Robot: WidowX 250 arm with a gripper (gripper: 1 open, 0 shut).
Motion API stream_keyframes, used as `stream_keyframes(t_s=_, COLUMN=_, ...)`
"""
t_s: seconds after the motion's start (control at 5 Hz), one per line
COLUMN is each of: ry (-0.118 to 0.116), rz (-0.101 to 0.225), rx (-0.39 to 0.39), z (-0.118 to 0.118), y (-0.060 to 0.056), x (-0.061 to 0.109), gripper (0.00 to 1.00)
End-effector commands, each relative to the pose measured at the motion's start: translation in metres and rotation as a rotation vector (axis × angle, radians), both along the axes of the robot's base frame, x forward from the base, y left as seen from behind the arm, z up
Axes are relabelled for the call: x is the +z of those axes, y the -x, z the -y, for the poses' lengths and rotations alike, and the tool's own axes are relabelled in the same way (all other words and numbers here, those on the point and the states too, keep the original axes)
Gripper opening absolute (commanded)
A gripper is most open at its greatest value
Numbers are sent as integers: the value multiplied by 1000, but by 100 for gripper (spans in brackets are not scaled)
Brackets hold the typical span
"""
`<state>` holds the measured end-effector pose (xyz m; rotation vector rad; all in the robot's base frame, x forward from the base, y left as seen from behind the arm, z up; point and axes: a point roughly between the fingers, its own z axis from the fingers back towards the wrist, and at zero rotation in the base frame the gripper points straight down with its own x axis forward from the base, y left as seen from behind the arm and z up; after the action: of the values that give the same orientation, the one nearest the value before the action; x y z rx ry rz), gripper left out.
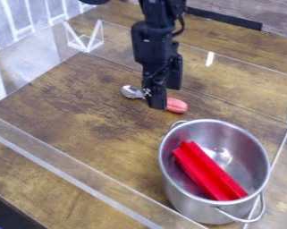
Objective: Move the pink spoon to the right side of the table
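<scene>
The pink spoon lies on the dark wood table (74, 107) near its middle. Its silver bowl (133, 90) points left and its salmon-pink handle (175, 106) points right. My black gripper (159, 92) hangs straight down over the spoon's middle, open, with its fingertips (153, 98) close to the tabletop on either side of the spoon. The part of the spoon under the fingers is hidden. Whether the fingers touch the spoon cannot be made out.
A steel pot (256, 150) with red sticks (206, 172) inside stands at the front right, close to the spoon's handle. Clear acrylic walls (74, 174) edge the table. A clear angled stand (83, 36) sits at the back left.
</scene>
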<state>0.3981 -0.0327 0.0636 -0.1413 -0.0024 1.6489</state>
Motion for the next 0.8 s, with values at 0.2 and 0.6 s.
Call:
stream_keyframes(t_s=0.2, ry=5, rz=73, rx=44, z=-8, y=-17, x=18, gripper=100)
stream_keyframes(t_s=0.6, ry=3, rz=74, rx=63, z=-10, y=-21, x=17, gripper=100)
